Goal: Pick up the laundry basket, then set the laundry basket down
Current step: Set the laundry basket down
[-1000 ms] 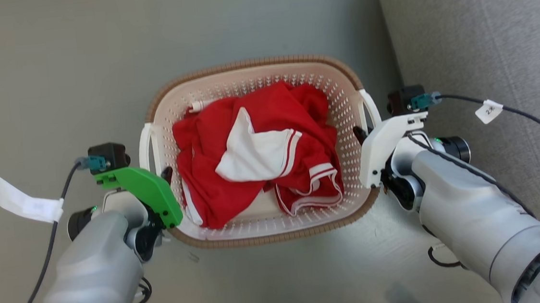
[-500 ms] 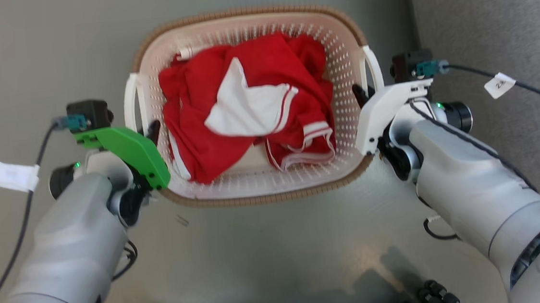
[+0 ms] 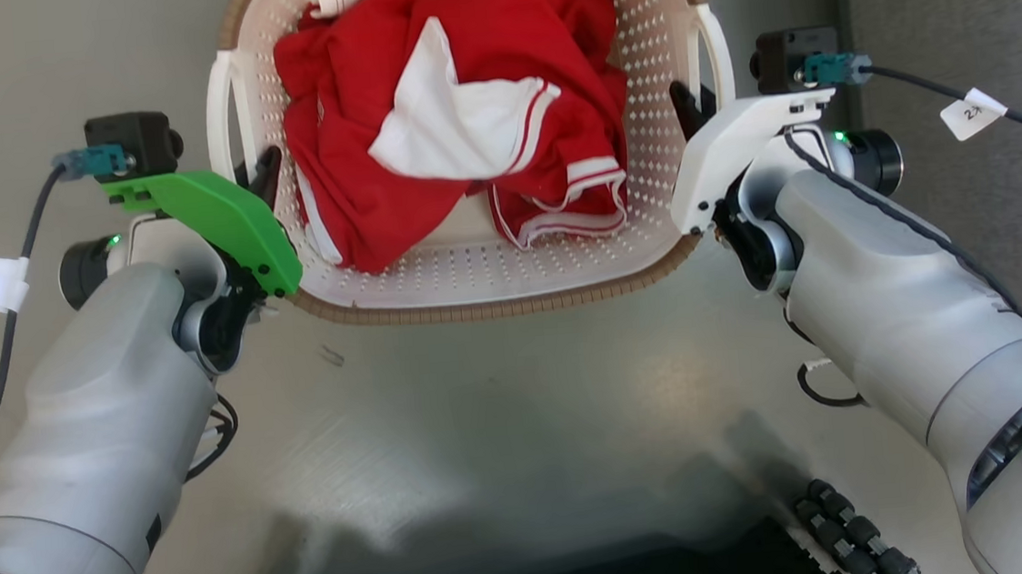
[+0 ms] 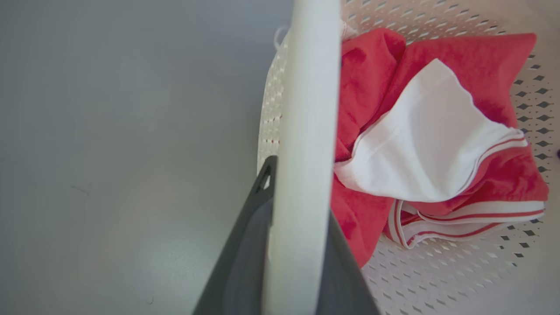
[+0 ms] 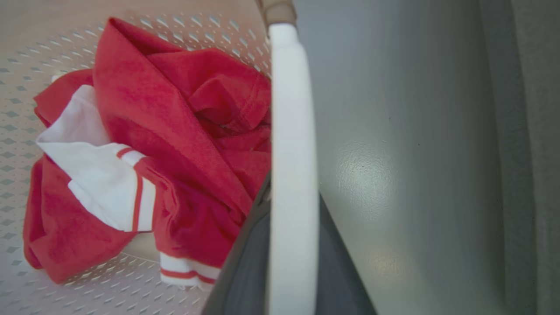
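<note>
L pincer (image 3: 257, 168) & R pincer (image 3: 688, 104) each clamped on laundry basket (image 3: 473, 270) side handles, red garment (image 3: 491, 33) inside.

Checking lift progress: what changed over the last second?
The head camera shifted: the laundry basket, left gripper and right gripper together show higher and larger; whether the basket truly rose is unclear. Unchanged: both grippers' fingers grip the white handles; the red-and-white garment lies as before.
</note>
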Tool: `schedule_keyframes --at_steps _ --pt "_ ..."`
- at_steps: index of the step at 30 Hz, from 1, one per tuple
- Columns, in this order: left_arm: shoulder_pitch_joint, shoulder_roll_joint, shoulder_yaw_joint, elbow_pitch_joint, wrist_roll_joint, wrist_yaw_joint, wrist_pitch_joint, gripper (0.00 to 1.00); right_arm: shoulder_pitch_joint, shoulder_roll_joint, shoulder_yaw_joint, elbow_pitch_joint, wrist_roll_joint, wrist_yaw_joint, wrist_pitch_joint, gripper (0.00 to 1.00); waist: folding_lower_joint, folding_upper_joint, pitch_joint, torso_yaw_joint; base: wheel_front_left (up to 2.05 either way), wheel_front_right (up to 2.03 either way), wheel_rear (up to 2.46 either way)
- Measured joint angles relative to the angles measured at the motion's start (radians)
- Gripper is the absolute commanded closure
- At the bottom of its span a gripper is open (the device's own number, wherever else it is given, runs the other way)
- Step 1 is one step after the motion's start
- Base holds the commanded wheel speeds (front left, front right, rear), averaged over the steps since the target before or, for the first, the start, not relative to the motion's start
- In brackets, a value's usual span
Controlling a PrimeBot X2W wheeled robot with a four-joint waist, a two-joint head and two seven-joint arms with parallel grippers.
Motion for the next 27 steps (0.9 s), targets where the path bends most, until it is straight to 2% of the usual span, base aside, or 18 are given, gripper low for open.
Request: schedule_keyframes --at_steps 14,27 --pt "-0.030 0.025 -0.014 -0.050 0.001 0.003 -0.054 1.00 -0.039 -0.001 -0.009 0.000 0.000 -0.016 -0.043 1.00 -0.0001 0.0000 0.093 0.019 0.00 0.00 0.00" --pt "-0.033 0.038 -0.028 -0.086 -0.003 0.007 -0.101 1.00 -0.046 -0.001 -0.023 0.005 -0.005 -0.026 -0.062 1.00 -0.0001 0.0000 0.122 0.024 0.00 0.00 0.00"
